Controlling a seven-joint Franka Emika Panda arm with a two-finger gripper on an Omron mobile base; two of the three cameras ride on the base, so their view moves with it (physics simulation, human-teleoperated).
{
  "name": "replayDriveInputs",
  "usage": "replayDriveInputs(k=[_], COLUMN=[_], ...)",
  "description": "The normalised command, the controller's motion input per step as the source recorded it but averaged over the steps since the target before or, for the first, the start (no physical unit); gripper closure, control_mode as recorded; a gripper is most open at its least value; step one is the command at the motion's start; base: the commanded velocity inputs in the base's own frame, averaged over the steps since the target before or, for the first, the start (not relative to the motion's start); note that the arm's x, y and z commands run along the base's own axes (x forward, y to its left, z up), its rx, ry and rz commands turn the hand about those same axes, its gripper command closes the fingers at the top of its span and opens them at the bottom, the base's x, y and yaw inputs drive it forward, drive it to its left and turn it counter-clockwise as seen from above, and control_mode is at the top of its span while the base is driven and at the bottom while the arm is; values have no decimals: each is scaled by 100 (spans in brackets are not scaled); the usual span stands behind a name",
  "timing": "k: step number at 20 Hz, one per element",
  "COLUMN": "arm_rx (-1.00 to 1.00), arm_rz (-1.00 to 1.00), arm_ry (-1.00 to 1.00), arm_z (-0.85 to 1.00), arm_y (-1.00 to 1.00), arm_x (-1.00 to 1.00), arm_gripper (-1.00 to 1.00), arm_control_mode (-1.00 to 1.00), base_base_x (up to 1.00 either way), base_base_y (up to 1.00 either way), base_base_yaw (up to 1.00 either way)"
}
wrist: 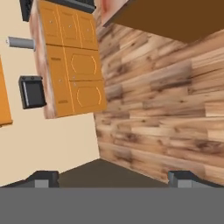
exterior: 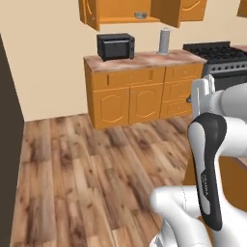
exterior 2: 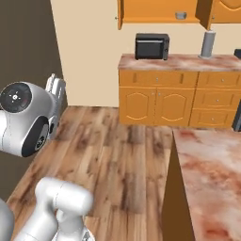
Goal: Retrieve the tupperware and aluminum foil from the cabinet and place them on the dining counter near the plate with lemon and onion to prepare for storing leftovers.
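The orange wall cabinet [exterior: 120, 12] [exterior 2: 160, 12] stands open high on the far wall, its doors swung out. On its inner shelf sits the small grey tupperware [exterior: 140, 15] [exterior 2: 180, 15]. My gripper [wrist: 114, 178] is open with nothing between its fingertips [wrist: 43, 177], held far back from the cabinet and looking across the wooden floor. A corner of the marbled dining counter [exterior 2: 212, 179] [wrist: 166, 17] lies to my right. The aluminum foil, plate, lemon and onion are out of view.
Under the cabinet, the wall counter [exterior: 144, 60] carries a black microwave [exterior: 116, 46] [exterior 2: 152, 45] and a tall grey canister [exterior: 164, 41] [exterior 2: 207, 44]. A stove [exterior: 217, 53] stands to its right. A dark wall [exterior: 9, 120] closes the left side; wooden floor [exterior: 96, 169] lies between.
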Motion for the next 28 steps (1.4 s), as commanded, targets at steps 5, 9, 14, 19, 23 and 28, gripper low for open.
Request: replayDriveInputs(k=[5,9,14,19,23,28], arm_rx=[0,0,0,0,0,0], arm_rz=[0,0,0,0,0,0], arm_ry=[0,0,0,0,0,0], arm_z=[0,0,0,0,0,0], arm_y=[0,0,0,0,0,0], arm_x=[0,0,0,0,0,0], arm_gripper=[-100,-100,-100,-100,-100,-100], arm_control_mode=[100,100,100,100,100,100], base_base_x=[100,100,100,100,100,100], base_base_y=[20,6,9,20,29,-13], base_base_yaw=[-28,-36,-36,-28,-19,7])
